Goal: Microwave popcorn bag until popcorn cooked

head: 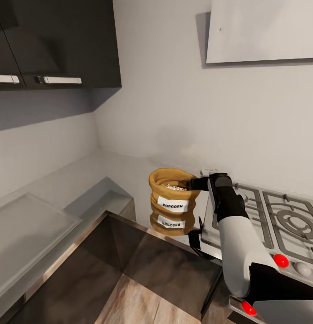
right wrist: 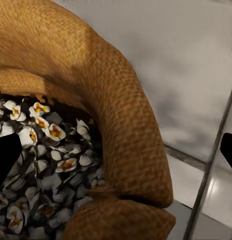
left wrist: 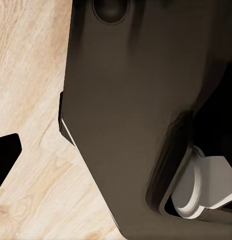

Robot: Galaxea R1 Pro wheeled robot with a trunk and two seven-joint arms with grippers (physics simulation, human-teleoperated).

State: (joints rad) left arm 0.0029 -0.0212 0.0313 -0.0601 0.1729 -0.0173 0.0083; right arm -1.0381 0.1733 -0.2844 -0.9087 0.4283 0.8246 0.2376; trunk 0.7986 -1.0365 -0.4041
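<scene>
From my head camera, the popcorn bag (head: 173, 196) stands upright on the glossy grey bench (head: 62, 180), near the back wall (head: 174, 90) and just beside the steel gas hob (head: 273, 220); its "POPCORN" label faces me and mirrors in the bench surface below it. My right hand (head: 199, 183) reaches in over the hob's near corner and meets the bag's rolled rim on the hob side. From up here I see only a dark finger at the rim and a pale patch of popcorn (head: 176, 186) inside.

My right wrist camera gives what the head camera cannot: the thick woven rim of the bag (right wrist: 121, 130) arcs across between my two dark fingertips (right wrist: 6, 157), one inside over the popcorn (right wrist: 51, 160), the other outside over the hob's steel edge (right wrist: 211, 190). The hand is spread across the rim; whether the pads press on it I cannot tell. The kernels are white and yellow, heaped loosely.

My left wrist camera looks down at the wooden floor (left wrist: 26, 100) past a dark panel (left wrist: 126, 110); only one dark fingertip of the left hand (left wrist: 6, 155) shows, so I cannot tell its state.

A large, flat-topped grey box-like thing stands on the bench to the left of the bag, round the corner under the dark wall cabinets (head: 57, 45); on the right, the hob crowds it.
</scene>
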